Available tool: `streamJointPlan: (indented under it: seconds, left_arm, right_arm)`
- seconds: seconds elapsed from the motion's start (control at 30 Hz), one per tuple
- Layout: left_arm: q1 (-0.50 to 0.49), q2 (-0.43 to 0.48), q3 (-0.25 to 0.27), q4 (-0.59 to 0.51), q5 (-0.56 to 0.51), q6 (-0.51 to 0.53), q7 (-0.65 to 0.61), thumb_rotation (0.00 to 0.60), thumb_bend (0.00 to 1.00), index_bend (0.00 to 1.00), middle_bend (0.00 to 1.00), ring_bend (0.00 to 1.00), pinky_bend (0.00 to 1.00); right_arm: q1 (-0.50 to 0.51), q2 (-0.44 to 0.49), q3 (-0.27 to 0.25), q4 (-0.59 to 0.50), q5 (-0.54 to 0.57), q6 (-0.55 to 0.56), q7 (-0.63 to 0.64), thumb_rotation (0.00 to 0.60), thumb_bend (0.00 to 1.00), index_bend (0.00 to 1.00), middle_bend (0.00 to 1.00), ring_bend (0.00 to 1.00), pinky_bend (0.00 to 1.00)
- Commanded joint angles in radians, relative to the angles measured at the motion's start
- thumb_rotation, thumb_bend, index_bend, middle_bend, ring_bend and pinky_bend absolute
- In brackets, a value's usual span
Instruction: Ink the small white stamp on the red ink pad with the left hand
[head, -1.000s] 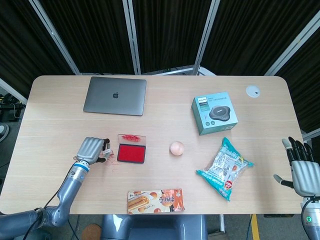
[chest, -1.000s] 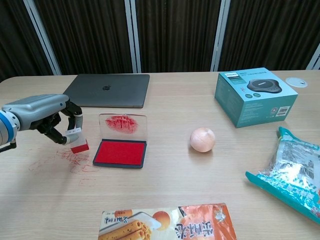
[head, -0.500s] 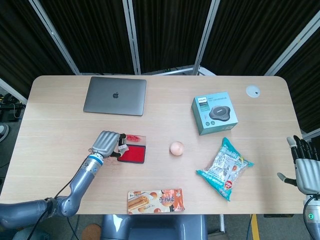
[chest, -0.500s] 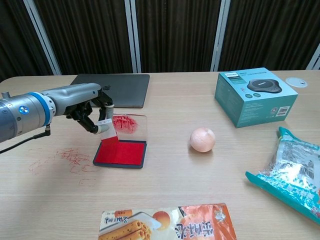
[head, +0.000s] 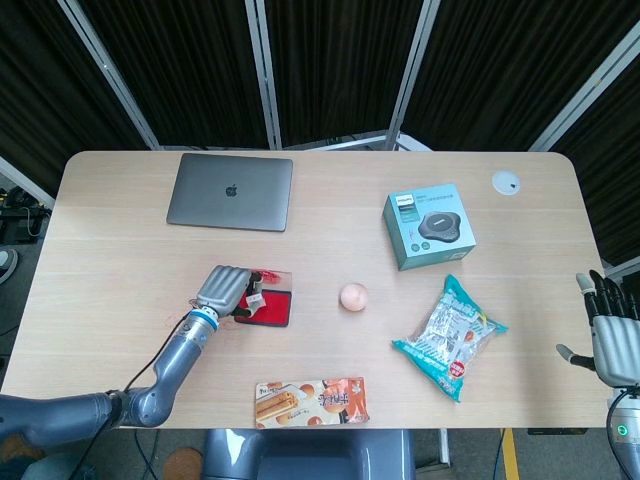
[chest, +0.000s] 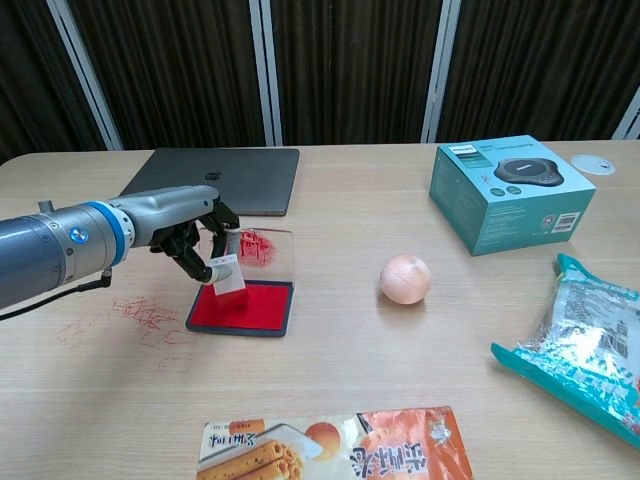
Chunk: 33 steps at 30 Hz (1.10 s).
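My left hand holds the small white stamp between its fingertips. The stamp's lower end sits on the red ink pad, near the pad's left part. The pad lies in a dark tray whose clear lid stands up behind it, smeared with red. My right hand is at the table's right edge in the head view, fingers spread, holding nothing.
Red ink marks stain the table left of the pad. A grey laptop lies at the back left. A peach ball, a teal box, a snack bag and a biscuit pack are around.
My left hand carried the stamp from the table left of the pad rightwards and up, then lowered it onto the red pad. The right hand shifted slightly at the table's edge.
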Motion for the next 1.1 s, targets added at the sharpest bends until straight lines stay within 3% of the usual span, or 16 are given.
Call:
streamJointPlan:
  seconds: [0.03, 0.6, 1.1]
  left_arm:
    - [-0.007, -0.017, 0.01, 0.024, 0.002, -0.006, -0.007, 0.6, 0.36, 0.57, 0.58, 0.87, 0.85]
    - [-0.029, -0.099, 0.043, 0.124, -0.008, -0.012, -0.001, 0.6, 0.36, 0.57, 0.58, 0.87, 0.85]
    - [-0.024, -0.08, 0.038, 0.084, -0.003, 0.02, -0.003, 0.6, 0.36, 0.58, 0.58, 0.87, 0.85]
  right_arm:
    - [0.001, 0.001, 0.001, 0.002, 0.003, -0.003, 0.001, 0.6, 0.0, 0.0, 0.0, 0.0, 0.0]
    - [0.005, 0.002, 0.01, 0.019, 0.023, -0.016, 0.021, 0.6, 0.0, 0.0, 0.0, 0.0, 0.0]
    - [0.004, 0.006, 0.009, 0.017, 0.018, -0.013, 0.032, 0.6, 0.0, 0.0, 0.0, 0.0, 0.0]
